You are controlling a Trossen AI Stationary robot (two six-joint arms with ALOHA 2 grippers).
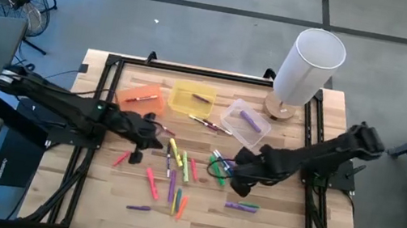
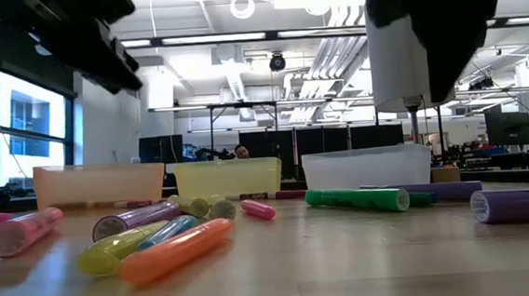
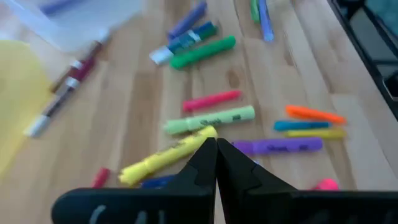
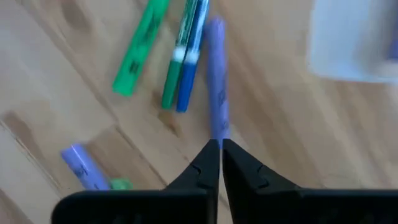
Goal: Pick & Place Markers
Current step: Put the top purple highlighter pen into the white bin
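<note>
Left hand (image 3: 216, 144) hangs low over the bench (image 1: 268, 222) with its two fingers pressed together and nothing visible between them. The yellow marker (image 3: 166, 158) lies just under its tips. Right hand (image 4: 221, 144) is also closed, with a purple marker (image 4: 216, 81) on the bench well below its fingertips.

My main worry is that a closed hand going down would shove a round pen instead of taking it, and these pens look likely to roll. Each hand would have to open before it lowers. Crowding is the second risk. Beside the yellow marker lie a pale green marker (image 3: 211, 119), a pink marker (image 3: 211, 99) and another purple marker (image 3: 278, 147), so open fingers could catch two at once or knock a neighbour aside. By the right hand, a green marker (image 4: 140, 50) and a green and blue pair (image 4: 186, 53) lie close alongside the purple one.

The markers (image 1: 174, 167) are mostly loose across the middle of the bench, with a few already in the bins. Farther back stand the orange bin (image 1: 132, 88), yellow bin (image 1: 177, 102) and clear bin (image 1: 231, 123). They look light, and a carrying arm could nudge them. Two dark pens (image 1: 204, 122) lie in front of the yellow and clear bins. A white cylinder (image 1: 308, 65) at the far right corner stands close to the clear bin and narrows the right arm's approach.
</note>
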